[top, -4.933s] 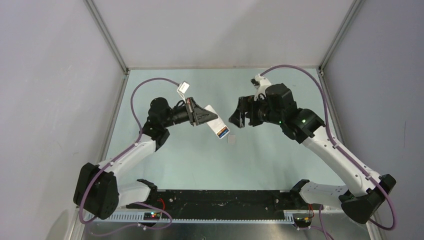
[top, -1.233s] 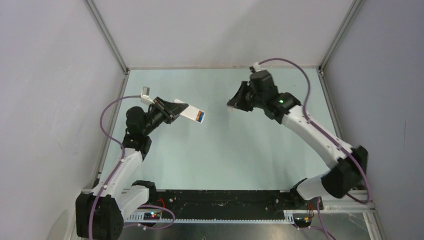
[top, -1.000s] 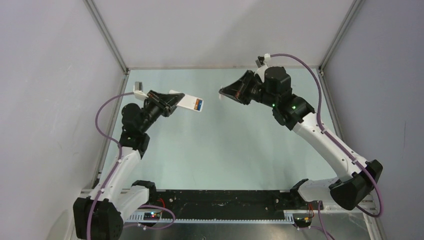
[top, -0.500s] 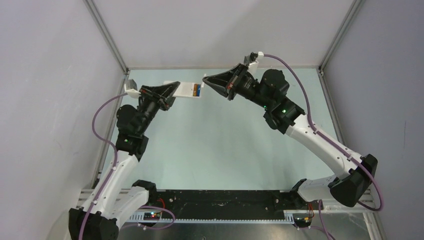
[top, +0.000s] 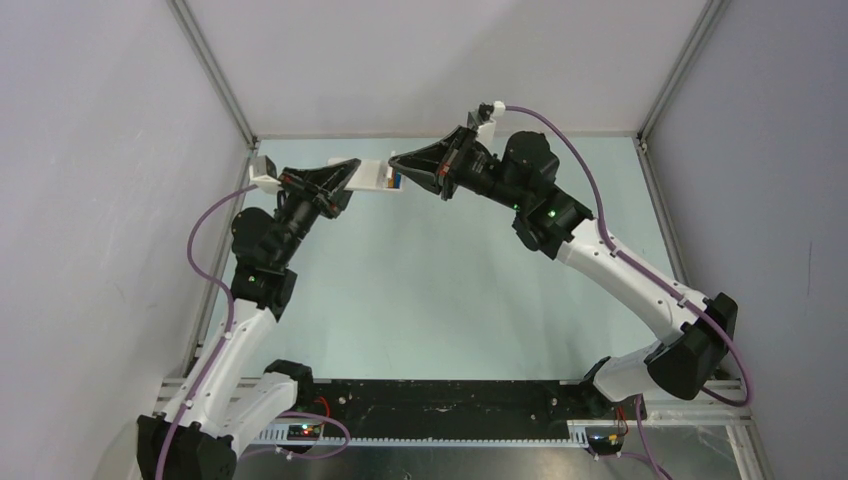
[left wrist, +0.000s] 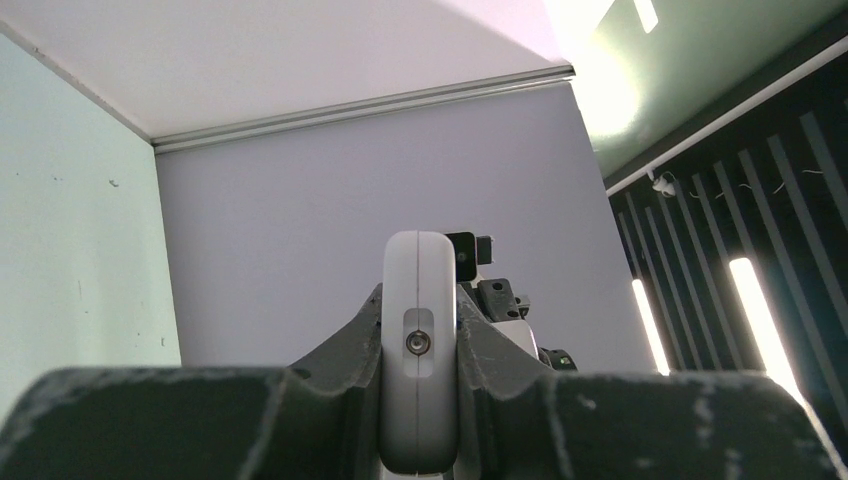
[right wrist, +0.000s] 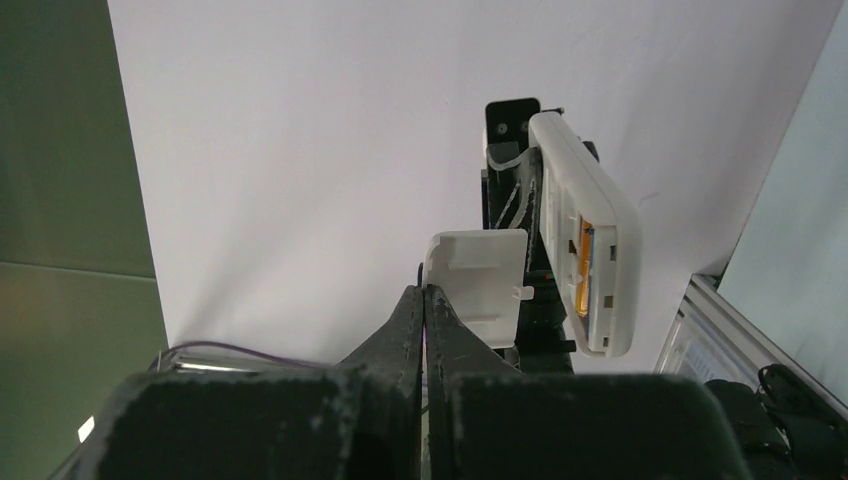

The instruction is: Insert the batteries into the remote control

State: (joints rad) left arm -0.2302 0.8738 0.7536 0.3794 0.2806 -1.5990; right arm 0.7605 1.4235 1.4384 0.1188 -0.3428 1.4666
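My left gripper [top: 352, 172] is raised high near the back wall, shut on the white remote control [top: 374, 176]. The remote sticks out to the right, and the blue and orange batteries [top: 394, 180] show in its open bay. In the left wrist view the remote [left wrist: 418, 300] stands edge-on between my fingers. My right gripper [top: 396, 160] faces it tip to tip, shut on a small white battery cover [right wrist: 482, 282] by one edge. In the right wrist view the remote [right wrist: 590, 190] hangs just right of the cover, with its orange battery [right wrist: 583, 266] visible.
The pale green table [top: 450, 290] lies far below both grippers. The white back wall [top: 440, 60] and the metal frame posts [top: 215, 75] stand close behind. Side walls close in left and right.
Both arms have risen and swung toward the back wall. The right gripper, with the cover, has closed in on the remote's open end from the right.
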